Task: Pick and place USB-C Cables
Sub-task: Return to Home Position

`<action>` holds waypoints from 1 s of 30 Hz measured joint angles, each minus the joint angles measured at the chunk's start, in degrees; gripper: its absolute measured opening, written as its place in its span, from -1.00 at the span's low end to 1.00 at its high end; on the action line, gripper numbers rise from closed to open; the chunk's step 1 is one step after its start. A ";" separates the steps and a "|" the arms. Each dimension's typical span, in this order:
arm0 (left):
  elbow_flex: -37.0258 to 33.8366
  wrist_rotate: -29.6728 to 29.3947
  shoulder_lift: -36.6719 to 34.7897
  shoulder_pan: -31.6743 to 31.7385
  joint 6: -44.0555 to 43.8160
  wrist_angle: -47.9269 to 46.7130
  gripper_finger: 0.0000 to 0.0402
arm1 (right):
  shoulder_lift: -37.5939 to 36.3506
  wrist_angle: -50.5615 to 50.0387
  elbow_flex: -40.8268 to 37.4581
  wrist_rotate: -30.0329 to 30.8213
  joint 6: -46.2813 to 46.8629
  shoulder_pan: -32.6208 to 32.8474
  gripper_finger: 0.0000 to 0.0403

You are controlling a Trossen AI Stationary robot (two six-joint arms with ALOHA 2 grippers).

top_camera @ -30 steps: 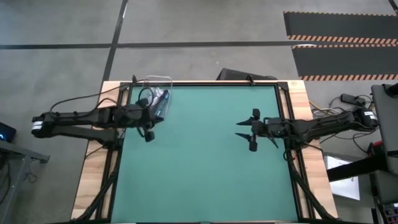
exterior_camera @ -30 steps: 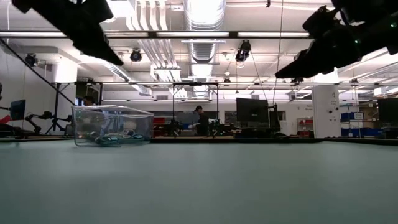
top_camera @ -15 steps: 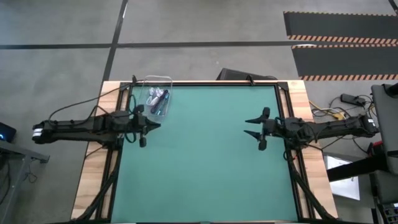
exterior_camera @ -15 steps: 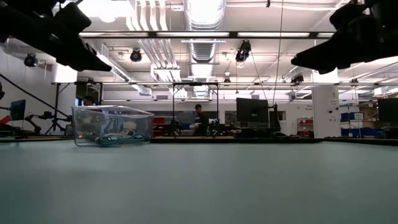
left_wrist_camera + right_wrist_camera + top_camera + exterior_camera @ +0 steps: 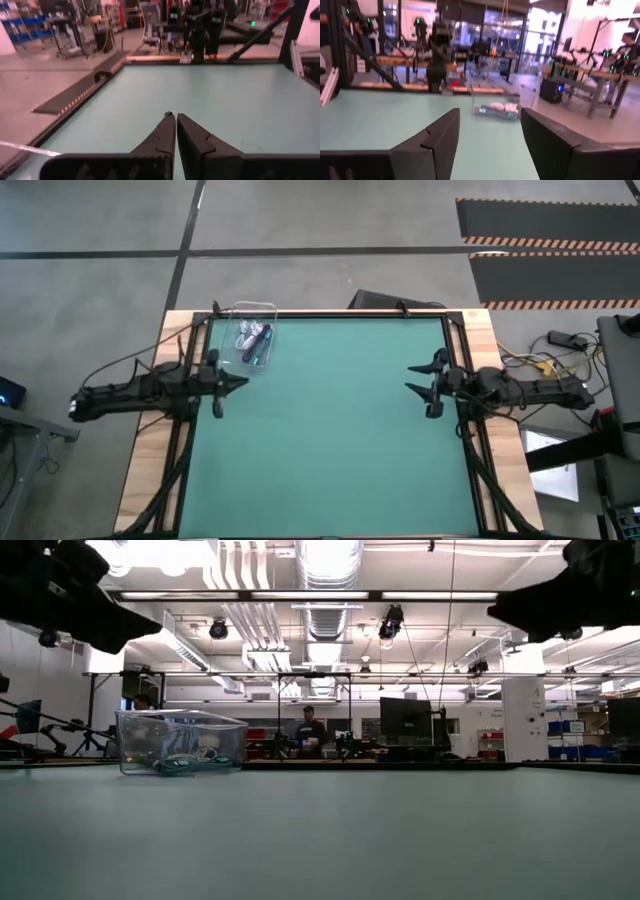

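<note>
A clear plastic container (image 5: pixel 254 338) stands on the green mat near the table's far left corner. It holds the USB-C cable bundles (image 5: pixel 250 340): white, dark purple and teal. The low view shows the container (image 5: pixel 180 741) with a teal bundle (image 5: pixel 186 763) on its floor. The right wrist view also shows the container (image 5: pixel 496 109). My left gripper (image 5: pixel 243 381) hovers shut at the left edge, just near-side of the container; its fingers (image 5: pixel 175 116) meet. My right gripper (image 5: pixel 409 378) hovers open by the right edge, fingers apart (image 5: pixel 489 118). Both are above the mat, holding nothing.
The green mat (image 5: pixel 330 430) spreads bare between the two grippers. Black frame rails and wooden borders (image 5: pixel 150 470) line the table's sides. A dark box (image 5: pixel 375 300) sits behind the far edge. In the room beyond, a person (image 5: pixel 308 728) stands among benches.
Both arms have drawn back outward. The left gripper moved from beside the container toward the table's left edge and slightly nearer. The right gripper moved toward the right edge. The container and the cables in it stayed where they were.
</note>
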 joint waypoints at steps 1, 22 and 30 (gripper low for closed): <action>-0.46 0.06 -1.18 0.00 0.02 0.27 -1.00 | -0.62 -0.20 -0.01 0.00 -0.16 0.00 0.01; -9.32 1.85 -5.78 0.00 0.01 8.96 -1.00 | -9.75 3.12 -4.72 -0.10 -4.26 -0.22 0.01; -11.82 3.61 -5.53 0.00 0.00 16.58 -1.00 | -9.83 5.90 -4.74 -3.94 -6.25 -0.22 0.01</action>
